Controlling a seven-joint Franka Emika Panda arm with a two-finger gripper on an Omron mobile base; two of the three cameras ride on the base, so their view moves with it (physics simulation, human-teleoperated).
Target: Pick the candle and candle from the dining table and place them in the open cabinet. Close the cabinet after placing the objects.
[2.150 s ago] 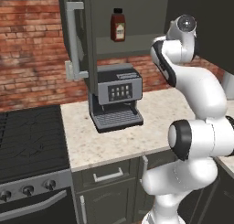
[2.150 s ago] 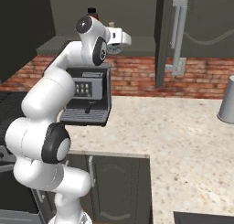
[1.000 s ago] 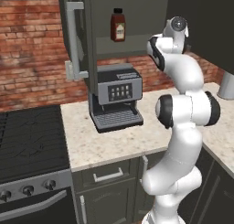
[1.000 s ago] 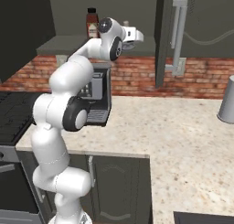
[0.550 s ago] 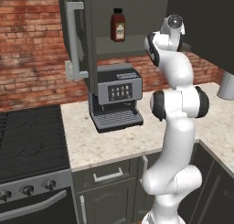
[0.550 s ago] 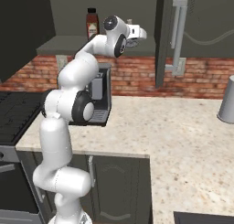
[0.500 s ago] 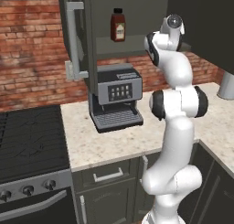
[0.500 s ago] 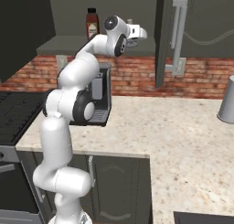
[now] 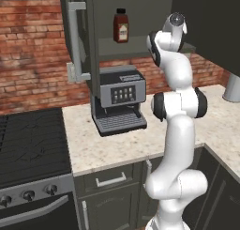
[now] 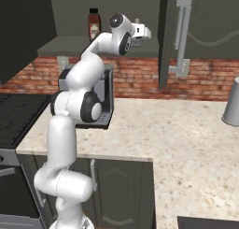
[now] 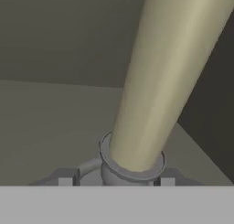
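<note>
So your arm had swung up from beside the coffee machine (image 9: 119,102) and pushed the candle right into the open cabinet (image 10: 65,45). The stick candle (image 11: 169,77) sat between the tips, its grey disc base (image 11: 131,166) low by them; the tips looked a bit apart, but I couldn't tell if they'd let go. I'd guess you were releasing it on the shelf. Sauce bottle (image 9: 121,25) stood well off to the left, open door (image 10: 179,36) close on the right, so backing out straight looked safest.
</note>
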